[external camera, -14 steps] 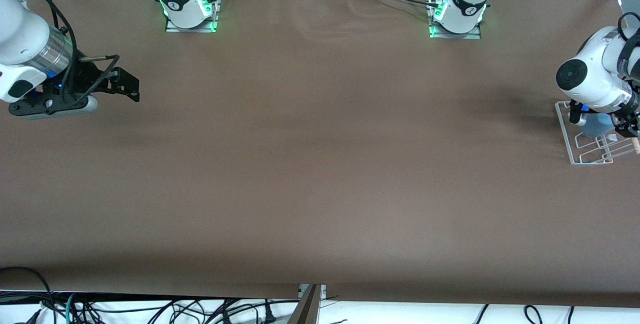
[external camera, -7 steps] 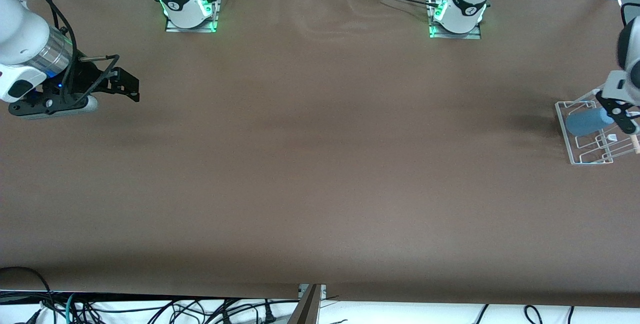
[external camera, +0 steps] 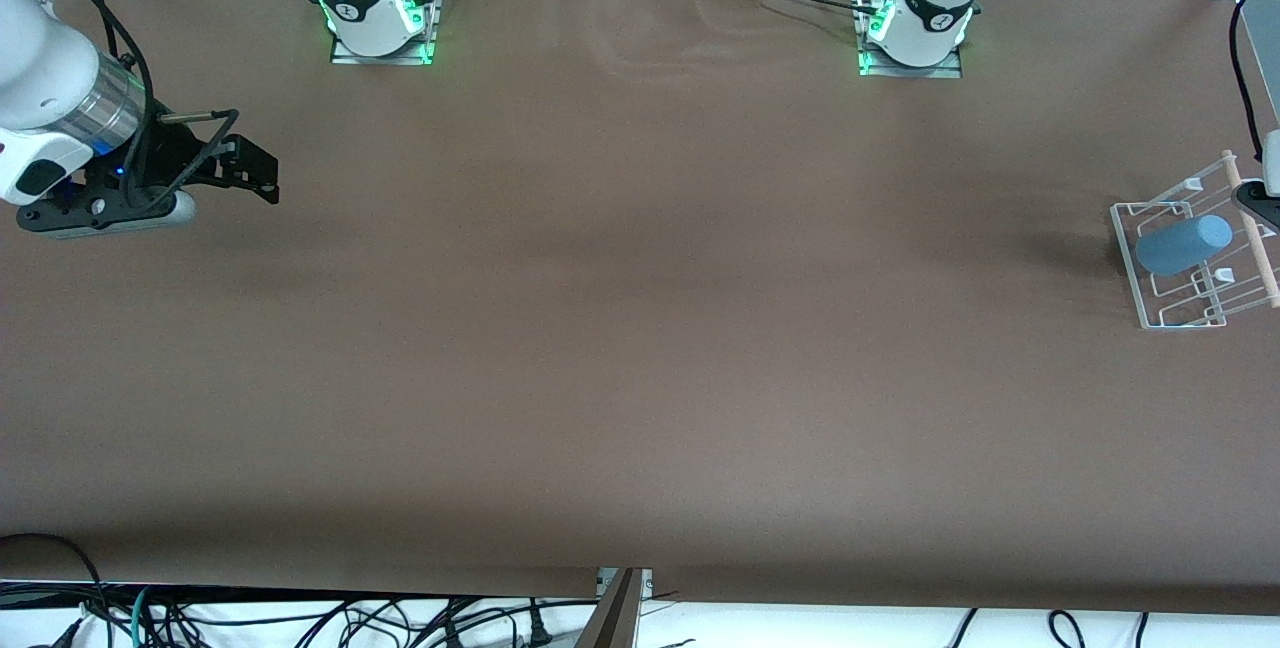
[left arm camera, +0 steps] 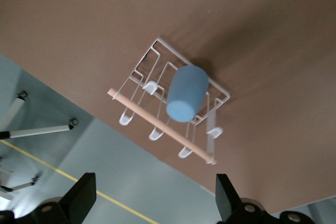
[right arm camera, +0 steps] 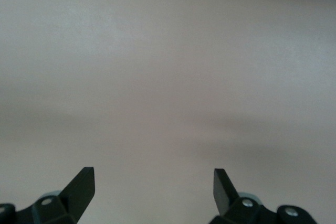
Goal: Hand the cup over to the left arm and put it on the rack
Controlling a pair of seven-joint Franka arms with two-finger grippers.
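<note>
Cup (external camera: 1183, 245) lay on its side across the prongs of the rack (external camera: 1150, 313), at the left arm's end of the table (external camera: 640, 328), with nothing gripping it. A second earlier my left gripper (left arm camera: 152, 200) had been down on the rack with the cup between its fingers; half a second earlier it was still just beside the cup; at this moment it had pulled up and away, so that only a sliver of it showed at the edge of the front view, above the rack's wooden rod (external camera: 1253, 233). From my left wrist I looked down on the whole rack, the cup resting over the wire loops beside the rod, well clear of my fingertips (left arm camera: 84, 195), which stood wide apart and held nothing.

My right gripper (external camera: 235, 168) had not moved in that second. It waited over bare table at the right arm's end, fingers spread and empty, as my right wrist view also showed.

Lettering ran along the dark band of my right arm (external camera: 50, 78), cut off at the picture's edge, and I could not read it with any certainty.
</note>
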